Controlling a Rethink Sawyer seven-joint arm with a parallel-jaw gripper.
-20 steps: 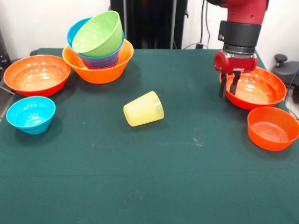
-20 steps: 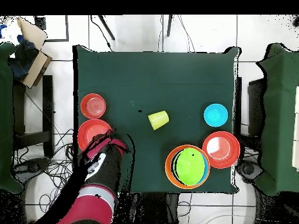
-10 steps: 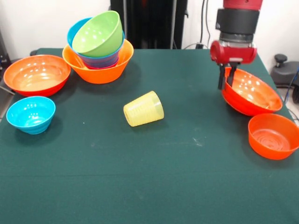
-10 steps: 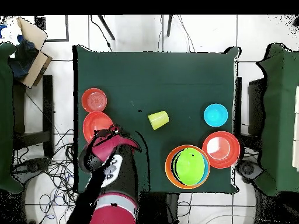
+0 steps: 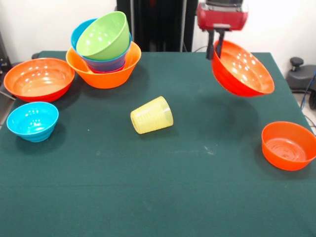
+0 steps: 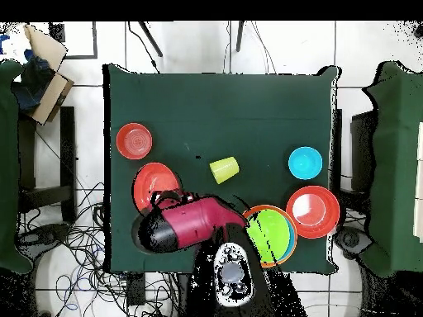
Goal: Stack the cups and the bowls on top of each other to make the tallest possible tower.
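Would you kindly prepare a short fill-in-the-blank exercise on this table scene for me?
1. The pincer grips the rim of a glossy red-orange plastic bowl, which hangs ____ the green table.
2. The translucent pale-yellow plastic tumbler lies on its ____.
3. The topmost bowl of the tower is lime ____.

Missing words: above; side; green

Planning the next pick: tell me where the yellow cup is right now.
In the front view the yellow cup lies on its side near the table's middle, apart from every bowl, below and right of the tower.

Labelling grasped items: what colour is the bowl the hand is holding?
Red-orange bowl, glossy, pinched at its rim by the hand; clearest in the front view.
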